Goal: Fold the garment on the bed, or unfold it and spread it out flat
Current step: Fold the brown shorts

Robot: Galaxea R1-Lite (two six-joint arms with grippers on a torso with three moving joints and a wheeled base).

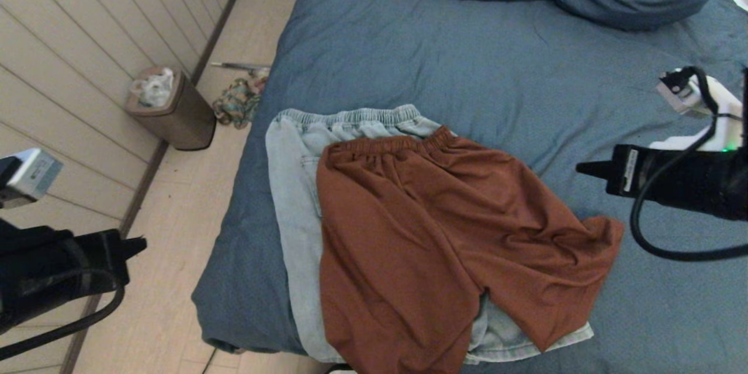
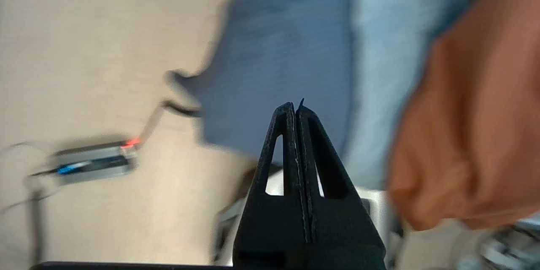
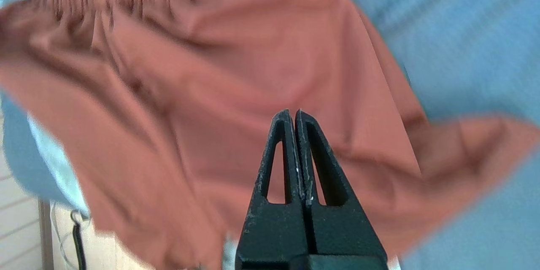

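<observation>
between both hands (image 1: 135,243) (image 1: 584,169) | rust shorts (image 1: 444,234) on bed (image 1: 467,70) | hands pinched together, empty

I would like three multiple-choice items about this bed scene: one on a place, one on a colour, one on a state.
1. Where do the rust-brown shorts lie?
A. on the light denim shorts
B. on the floor
C. in the bin

2. What colour is the bed cover?
A. white
B. slate blue
C. green

3. How is the right end effector?
A. shut and empty
B. wide open
C. shut on the waistband

Answers:
1 A, the denim shows at the brown pair's edges.
2 B, blue fabric surrounds both garments.
3 A, its fingers meet with nothing between them.
</observation>
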